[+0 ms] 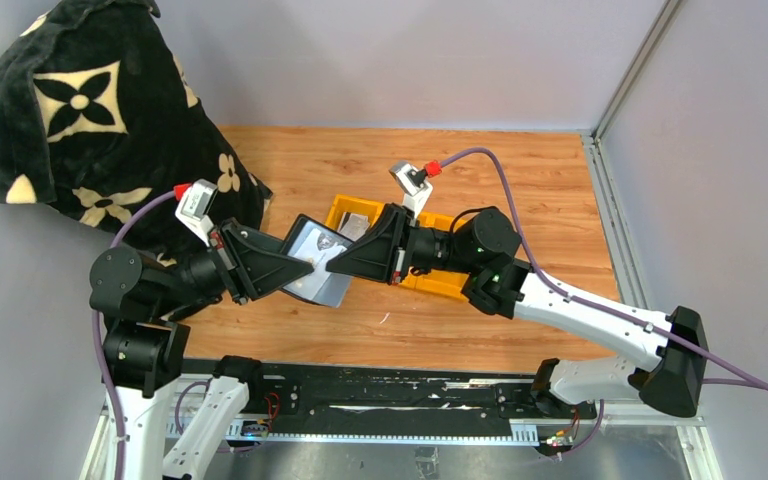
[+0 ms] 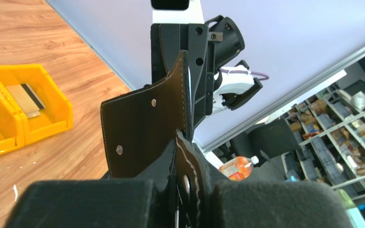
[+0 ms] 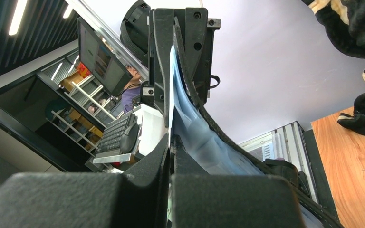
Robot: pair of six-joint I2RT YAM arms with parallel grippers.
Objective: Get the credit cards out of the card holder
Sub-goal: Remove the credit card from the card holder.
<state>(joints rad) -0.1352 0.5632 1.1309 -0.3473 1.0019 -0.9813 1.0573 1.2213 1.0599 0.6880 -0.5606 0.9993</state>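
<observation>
Card holder [image 2: 140, 128] hangs in the air between the two arms, above the wooden table [image 1: 440, 170] and just in front of the yellow bin [image 1: 438, 283]. Your left gripper [image 1: 300, 264] has its fingers closed tight on one end of the leather. Your right gripper [image 1: 340, 260] faces it, pinched nearly shut on a thin silvery sheet [image 3: 195, 128] at the holder's mouth. It is probably a credit card, though it could be a clear pocket window.

Expect the holder to be light and floppy: its riveted flap already bows, so it will bend rather than resist a pull. Grip it near the stitched edge, where it looks stiffest. The cards should be stiff, slick and thin, so take one by its exposed short edge and draw it straight along the pocket. One striped card [image 2: 26, 97] already lies in the bin.
</observation>
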